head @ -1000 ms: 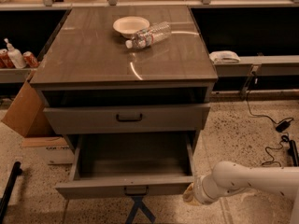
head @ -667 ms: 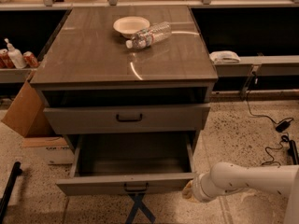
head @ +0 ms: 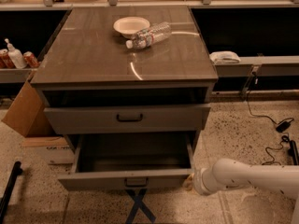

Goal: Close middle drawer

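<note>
Camera view: the gripper (head: 190,183) sits at the end of the white arm that reaches in low from the right. It is at the right front corner of the middle drawer (head: 93,180), touching it or just beside it. Whether the gripper is open or closed cannot be told here.

The drawer is pulled well out, its grey inside bare and its black handle (head: 136,182) facing the camera. Compared with a second ago, its front stands slightly further back toward the cabinet, and the arm's end has come up and in with it, while the rest of the scene holds steady. I read this as a push already under way. Closing has begun, but most of the travel is left. Because the push lands on one corner rather than the centre, the drawer may skew on its runners, so a straight, steady push matters.

The top drawer (head: 84,119) above it is also a little ajar, with a dark gap under the cabinet top (head: 93,64). The third drawer is not in view.

That top is smooth, brown and glossy. On it are a pale bowl (head: 131,26) and, touching it, a clear bottle (head: 150,35) lying on its side.

Around the cabinet:
- The floor (head: 233,139) is speckled stone, with a blue tape cross (head: 138,208) in front of the drawer.
- A cardboard box (head: 23,113) leans at the left.
- Cables (head: 266,118) trail at the right.
- Shelves behind hold cans (head: 30,59) and a white object (head: 224,57).
</note>
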`<action>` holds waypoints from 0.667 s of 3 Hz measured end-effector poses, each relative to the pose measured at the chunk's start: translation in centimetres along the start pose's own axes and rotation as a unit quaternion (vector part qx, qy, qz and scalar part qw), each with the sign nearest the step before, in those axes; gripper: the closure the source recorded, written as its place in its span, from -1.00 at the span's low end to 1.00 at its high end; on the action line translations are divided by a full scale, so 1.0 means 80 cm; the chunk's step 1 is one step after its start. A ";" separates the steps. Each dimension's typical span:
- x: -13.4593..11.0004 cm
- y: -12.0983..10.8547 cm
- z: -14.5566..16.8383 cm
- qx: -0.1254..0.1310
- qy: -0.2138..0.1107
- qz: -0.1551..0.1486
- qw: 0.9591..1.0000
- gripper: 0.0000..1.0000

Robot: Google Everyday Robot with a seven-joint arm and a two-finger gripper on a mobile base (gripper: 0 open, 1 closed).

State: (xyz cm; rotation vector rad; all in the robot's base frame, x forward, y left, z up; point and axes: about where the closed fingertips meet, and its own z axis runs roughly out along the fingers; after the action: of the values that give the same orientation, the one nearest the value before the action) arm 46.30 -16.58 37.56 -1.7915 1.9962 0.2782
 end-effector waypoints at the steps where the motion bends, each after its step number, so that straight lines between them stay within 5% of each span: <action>1: -0.012 -0.029 -0.002 0.020 -0.011 -0.005 1.000 1.00; 2: -0.027 -0.056 -0.001 0.034 -0.020 -0.011 0.999 1.00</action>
State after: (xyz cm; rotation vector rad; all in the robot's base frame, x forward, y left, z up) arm 50.80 -15.33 39.19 -1.7503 1.9345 0.2363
